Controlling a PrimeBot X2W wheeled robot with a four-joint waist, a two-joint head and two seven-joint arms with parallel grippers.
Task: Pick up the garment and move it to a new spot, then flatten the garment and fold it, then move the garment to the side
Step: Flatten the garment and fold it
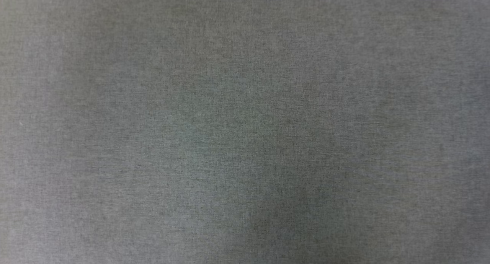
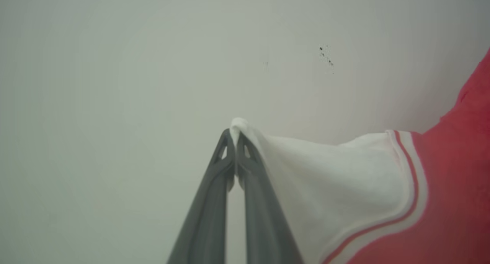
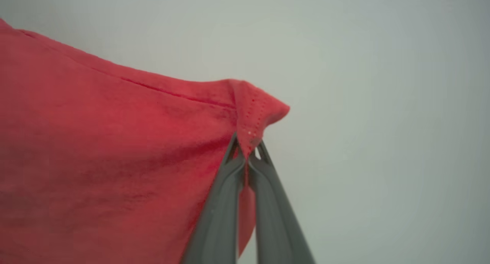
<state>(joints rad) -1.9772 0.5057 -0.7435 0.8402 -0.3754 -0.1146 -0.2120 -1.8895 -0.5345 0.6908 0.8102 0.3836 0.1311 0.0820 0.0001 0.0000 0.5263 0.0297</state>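
In the left wrist view my left gripper [image 2: 234, 136] is shut on the tip of a white sleeve of the garment [image 2: 344, 180]; the sleeve runs right to a red-white stripe trim and the red body. My right gripper [image 3: 249, 146] in the right wrist view pinches a stitched red corner of the garment [image 3: 115, 160], whose red cloth spreads away to the left. Both grips hang in front of a pale plain surface. The letters and number are hidden.
The head view looks down on a grey woven cloth surface [image 1: 245, 126]. Behind the left gripper the pale surface [image 2: 115, 84] carries a few small dark specks [image 2: 326, 57]. A pale plain background [image 3: 383, 103] lies behind the right gripper.
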